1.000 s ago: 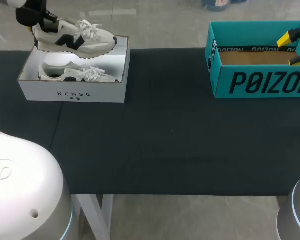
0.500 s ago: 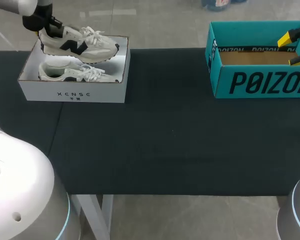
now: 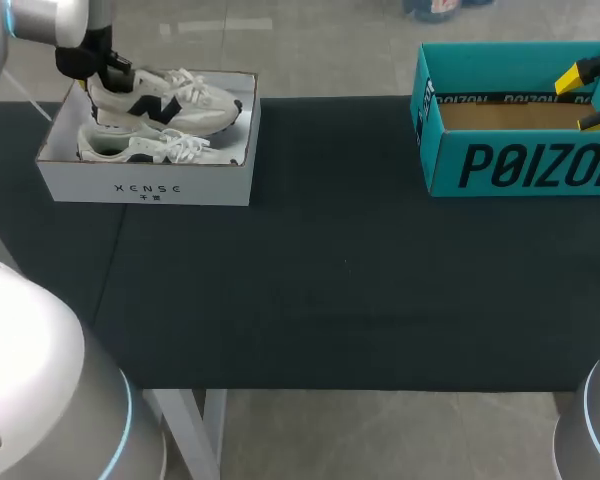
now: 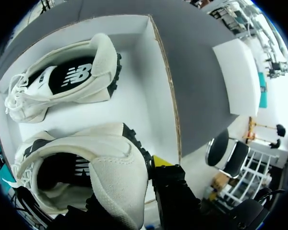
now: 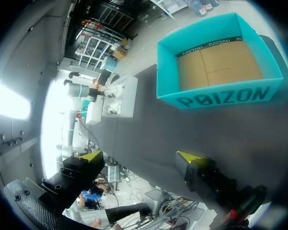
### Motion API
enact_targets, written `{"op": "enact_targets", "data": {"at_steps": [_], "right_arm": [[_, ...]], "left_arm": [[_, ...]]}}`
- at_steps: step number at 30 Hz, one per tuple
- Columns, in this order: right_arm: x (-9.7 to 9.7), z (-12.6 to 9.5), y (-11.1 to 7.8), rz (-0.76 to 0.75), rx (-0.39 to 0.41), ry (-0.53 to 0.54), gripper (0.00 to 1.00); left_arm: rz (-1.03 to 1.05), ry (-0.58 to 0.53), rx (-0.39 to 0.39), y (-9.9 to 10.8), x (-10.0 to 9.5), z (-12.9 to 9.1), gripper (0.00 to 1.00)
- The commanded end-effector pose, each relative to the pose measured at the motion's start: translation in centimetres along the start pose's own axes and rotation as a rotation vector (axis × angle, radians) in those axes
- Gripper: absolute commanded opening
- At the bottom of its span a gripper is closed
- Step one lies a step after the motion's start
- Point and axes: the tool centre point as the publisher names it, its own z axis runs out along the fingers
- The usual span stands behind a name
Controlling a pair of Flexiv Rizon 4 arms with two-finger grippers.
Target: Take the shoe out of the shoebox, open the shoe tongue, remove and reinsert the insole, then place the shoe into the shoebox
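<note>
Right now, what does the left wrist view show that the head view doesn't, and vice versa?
Left wrist only: down into both shoes' dark openings, plus a yellow fingertip outside the heel of the held shoe. Head only: the right gripper above the teal box on the right side, fingers apart. Both: the white shoebox, the second shoe lying in it, the left gripper holding the held shoe by its heel.

Cream shoe [image 3: 165,100] with black logo, white shoebox [image 3: 145,185], teal box [image 3: 520,165], seemingly black table [image 3: 330,280]
</note>
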Motion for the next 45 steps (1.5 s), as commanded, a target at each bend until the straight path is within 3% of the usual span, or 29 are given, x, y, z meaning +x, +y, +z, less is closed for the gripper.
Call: {"op": "enact_targets", "data": {"at_steps": [1,16,17,19,20,21,32,40,45], "right_arm": [[0.0,0.0,0.0,0.0,0.0,-0.002,1.0],[0.0,0.0,0.0,0.0,0.0,-0.002,1.0],[0.0,0.0,0.0,0.0,0.0,-0.002,1.0],[0.0,0.0,0.0,0.0,0.0,-0.002,1.0],[0.0,0.0,0.0,0.0,0.0,-0.002,1.0],[0.0,0.0,0.0,0.0,0.0,-0.002,1.0],[0.0,0.0,0.0,0.0,0.0,-0.002,1.0],[0.0,0.0,0.0,0.0,0.0,-0.002,1.0],[0.0,0.0,0.0,0.0,0.0,-0.002,1.0]], "left_arm": [[0.004,-0.016,0.035,1.1,-0.8,1.9,0.0],[0.016,-0.099,0.111,0.5,-1.6,5.4,0.0],[0.019,-0.099,0.114,0.5,-1.7,5.5,0.13],[0.031,-0.108,0.12,0.3,-1.9,5.4,0.51],[0.037,-0.113,0.12,0.2,-2.0,5.1,0.87],[0.042,-0.118,0.114,0.1,-2.1,4.7,1.0],[0.007,-0.2,0.008,-1.6,-3.0,-1.1,1.0],[-0.04,-0.193,-0.085,-5.4,-4.1,-5.1,1.0],[-0.085,-0.159,-0.121,-8.0,-4.9,-6.2,1.0]]}}
